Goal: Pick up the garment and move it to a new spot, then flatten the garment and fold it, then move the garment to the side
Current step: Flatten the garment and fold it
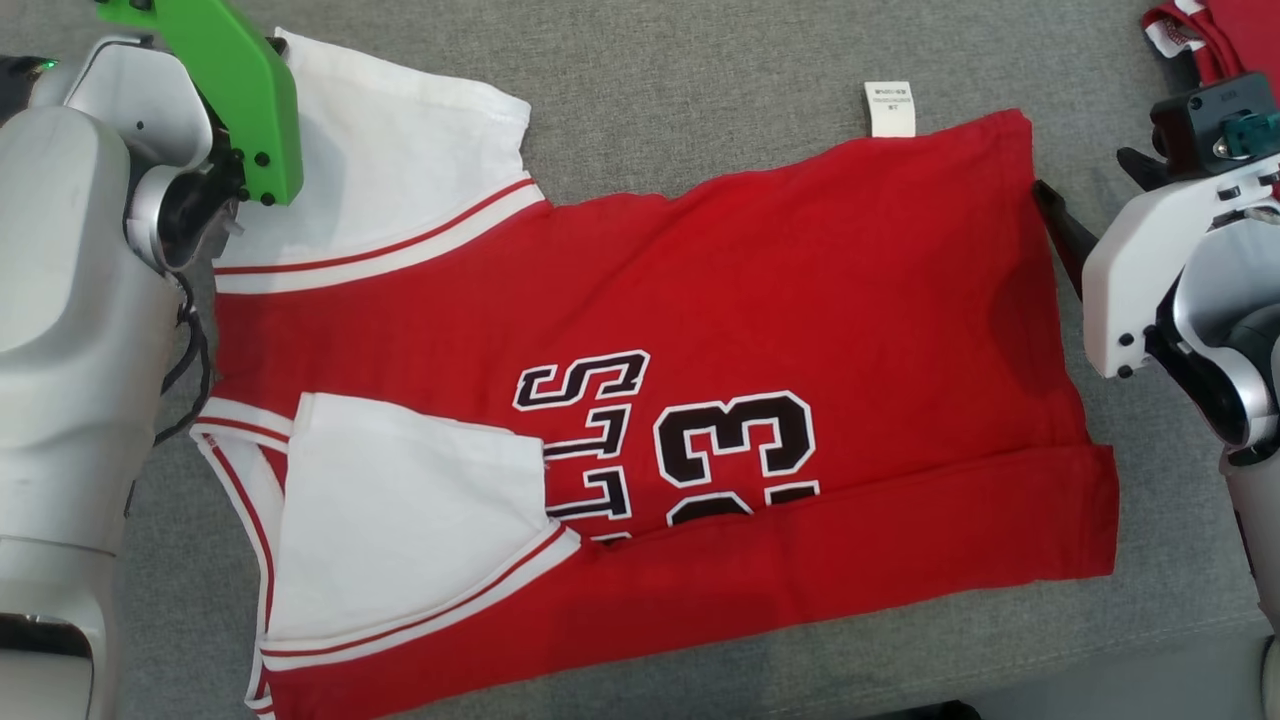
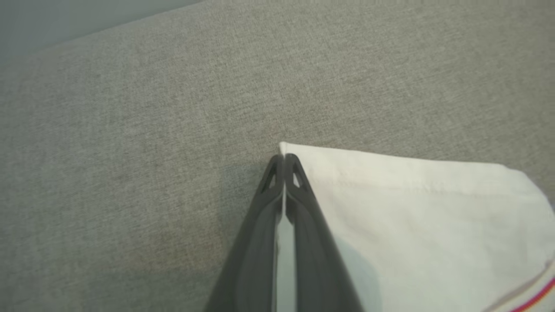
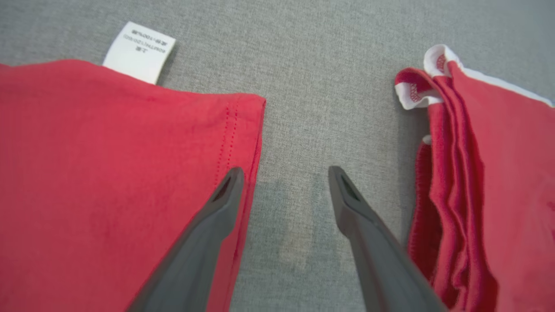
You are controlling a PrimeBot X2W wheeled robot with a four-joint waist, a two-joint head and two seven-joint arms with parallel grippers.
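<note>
A red jersey [image 1: 760, 300] with white sleeves and black "33" lettering lies spread on the grey cloth surface, its near edge folded over the print. My left gripper [image 2: 284, 158] is shut on the corner of the far white sleeve [image 2: 416, 208], and a strip of white cloth shows between its fingers. In the head view that sleeve [image 1: 400, 160] lies at the upper left beside the green wrist part [image 1: 230, 90]. My right gripper [image 3: 284, 173] is open at the jersey's hem corner [image 3: 243, 125], one finger over the red cloth, the other over bare grey surface.
A second red garment [image 3: 490, 173] with white trim lies bunched just right of my right gripper, seen at the head view's top right corner [image 1: 1215, 30]. A white care label [image 1: 889, 108] sticks out from the jersey's far edge. The grey surface [image 1: 700, 60] extends beyond.
</note>
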